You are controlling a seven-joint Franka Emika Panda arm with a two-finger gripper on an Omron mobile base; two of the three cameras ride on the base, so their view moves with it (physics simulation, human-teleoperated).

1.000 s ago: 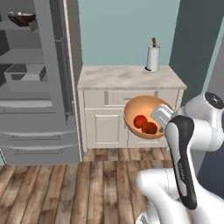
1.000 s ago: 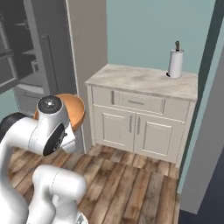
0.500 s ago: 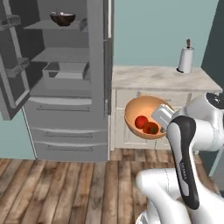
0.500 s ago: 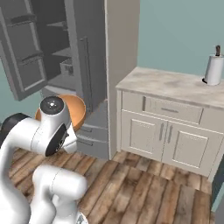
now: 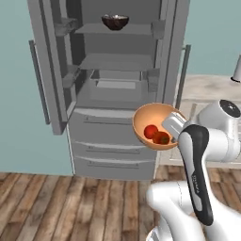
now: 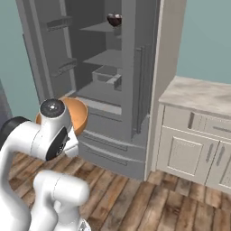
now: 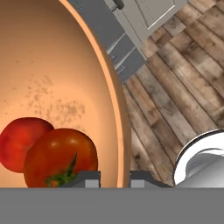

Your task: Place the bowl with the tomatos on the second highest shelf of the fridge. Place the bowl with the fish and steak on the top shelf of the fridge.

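We cannot make out the contents of the dark bowl (image 5: 115,21) on the top shelf. The arm (image 6: 52,135) hides part of the orange bowl (image 6: 77,113); frame edges crop it (image 7: 52,78).

Orange bowl (image 5: 153,126) holds two tomatoes (image 7: 52,157), tilted, before the open fridge (image 5: 113,84); dark bowl (image 5: 115,21) on top shelf

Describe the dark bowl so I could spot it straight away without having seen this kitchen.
Find the tall grey fridge standing open. On its top shelf sits the dark bowl, alone. Unlike the orange bowl with tomatoes in the gripper, it is small, nearly black, and already inside the fridge.
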